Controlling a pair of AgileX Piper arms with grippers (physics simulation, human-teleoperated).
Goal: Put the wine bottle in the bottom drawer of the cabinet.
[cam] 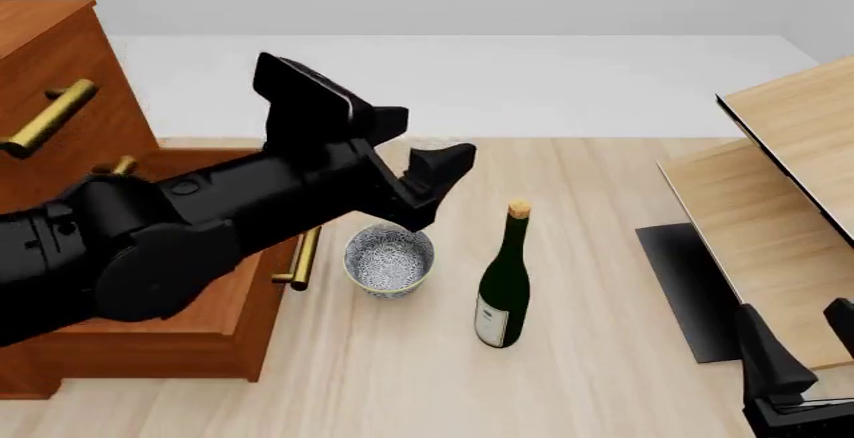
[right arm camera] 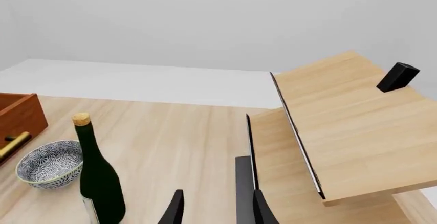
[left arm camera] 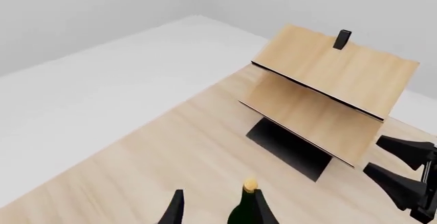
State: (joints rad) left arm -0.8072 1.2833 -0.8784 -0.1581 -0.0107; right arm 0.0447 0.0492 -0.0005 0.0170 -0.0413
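Note:
The wine bottle [cam: 503, 283], dark green with a white label and a tan cork, stands upright on the table beside a speckled bowl [cam: 388, 259]. The cabinet [cam: 54, 53] is at the left. Its bottom drawer [cam: 264, 320] is pulled out, with its brass handle [cam: 302, 256] facing the bowl. My left gripper [cam: 434, 186] is open, above the bowl and just left of the bottle's cork. In the left wrist view [left arm camera: 218, 211] the bottle's top [left arm camera: 249, 203] shows close to one finger. My right gripper [cam: 801, 343] is open and empty at the front right; its view shows the bottle [right arm camera: 100, 180].
Light tan wooden furniture [cam: 787, 188] with tilted shelf boards stands at the right, over a black panel [cam: 685, 288]. A small black block [left arm camera: 342, 39] sits on its top board. The right gripper's fingers [left arm camera: 399, 165] show beside it in the left wrist view.

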